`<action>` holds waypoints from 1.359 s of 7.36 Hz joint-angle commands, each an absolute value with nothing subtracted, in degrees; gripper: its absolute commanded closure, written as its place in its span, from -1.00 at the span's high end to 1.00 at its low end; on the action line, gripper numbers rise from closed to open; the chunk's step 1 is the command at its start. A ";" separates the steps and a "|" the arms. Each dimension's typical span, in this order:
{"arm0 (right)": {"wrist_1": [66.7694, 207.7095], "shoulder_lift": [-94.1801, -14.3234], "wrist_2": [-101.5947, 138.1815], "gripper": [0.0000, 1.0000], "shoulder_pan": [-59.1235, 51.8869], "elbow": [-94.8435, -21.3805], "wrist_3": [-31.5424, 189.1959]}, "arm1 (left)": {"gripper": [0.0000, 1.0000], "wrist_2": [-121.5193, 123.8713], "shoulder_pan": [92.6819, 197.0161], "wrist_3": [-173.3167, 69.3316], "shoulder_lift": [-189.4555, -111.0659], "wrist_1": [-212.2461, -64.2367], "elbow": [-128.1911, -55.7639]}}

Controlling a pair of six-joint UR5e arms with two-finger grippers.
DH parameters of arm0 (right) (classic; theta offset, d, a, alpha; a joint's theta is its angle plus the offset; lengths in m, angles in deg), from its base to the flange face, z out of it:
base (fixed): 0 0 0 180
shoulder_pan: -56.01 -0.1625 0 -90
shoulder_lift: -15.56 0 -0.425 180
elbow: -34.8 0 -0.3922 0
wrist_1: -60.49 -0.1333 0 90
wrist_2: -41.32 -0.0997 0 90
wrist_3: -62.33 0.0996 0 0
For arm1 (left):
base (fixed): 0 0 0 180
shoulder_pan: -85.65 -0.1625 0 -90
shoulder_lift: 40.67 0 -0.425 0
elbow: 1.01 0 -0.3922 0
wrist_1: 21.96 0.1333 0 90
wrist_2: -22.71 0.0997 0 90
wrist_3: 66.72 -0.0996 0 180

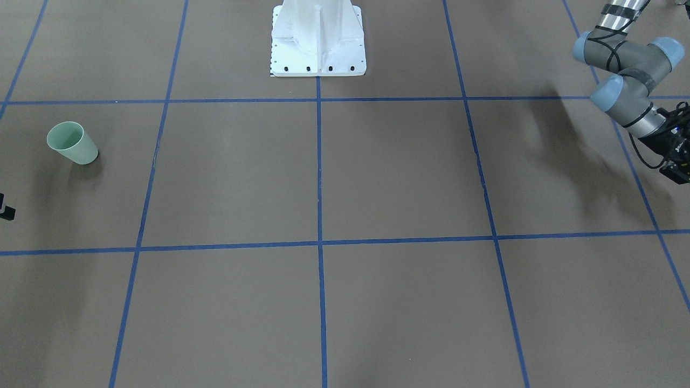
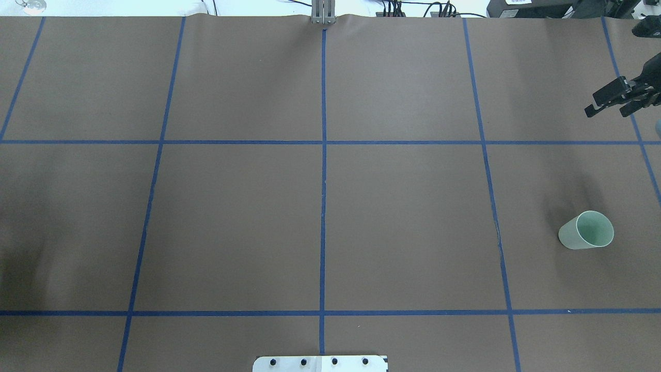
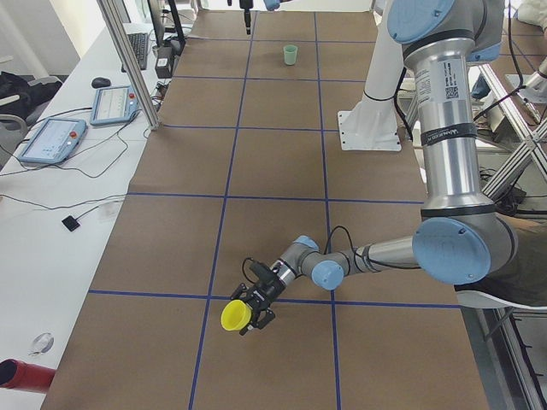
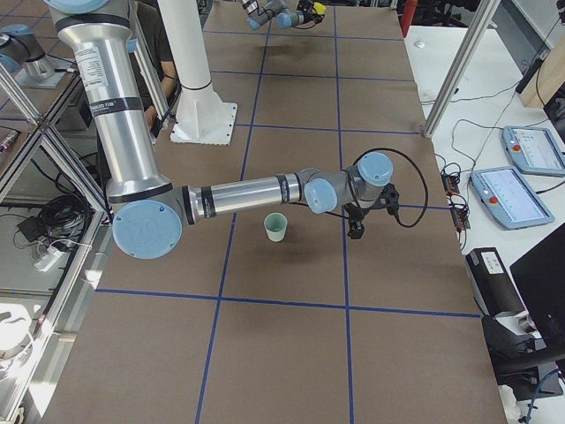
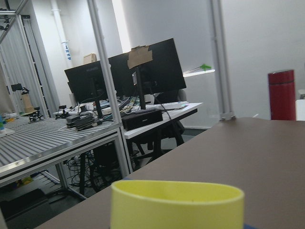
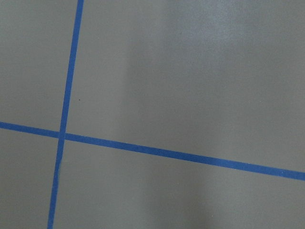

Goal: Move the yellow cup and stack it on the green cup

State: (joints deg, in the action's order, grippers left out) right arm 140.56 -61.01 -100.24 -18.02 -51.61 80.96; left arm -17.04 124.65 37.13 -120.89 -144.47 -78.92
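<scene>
While the left gripper [image 3: 253, 309] reaches low over the robot's left end of the brown paper-covered table with its blue tape grid [image 2: 403, 222], its fingers are pressed onto the small bright yellow plastic tumbler [image 3: 232, 317]. The tumbler is tipped so that its mouth faces outward. In the left wrist view the yellow rim fills the bottom edge just under the camera, and the fingers themselves are out of sight there. I cannot tell exactly where on the wall the pads bite.

At the opposite end, the small pale mint-green plastic tumbler [image 2: 586, 231] stands upright, mouth up, so the two cups are well apart. The right gripper [image 2: 608, 107] hangs near the green cup but not touching it. Its fingers look spread, with nothing between them.

By the look of it the yellow cup is light, thin-walled and fairly stiff, with a smooth, slippery surface. Because the wall tapers, a pinch on the side tends to squeeze the cup toward its narrow base, and too hard a squeeze may flex the rim out of round. A hold across the upper wall or over the rim seems safest. It leaves the base free to enter the green cup's mouth.

The stack is not yet made. The yellow cup has the whole table to cross, which probably means a pass to the right gripper. The green cup is just as light and could tip or skid if the yellow one comes down off-centre.
</scene>
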 commanded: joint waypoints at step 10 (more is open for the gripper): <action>140.56 -46.17 -100.54 1.00 -11.24 -49.05 87.69 | 0.03 -30.55 115.38 -12.36 -169.86 -176.81 -67.01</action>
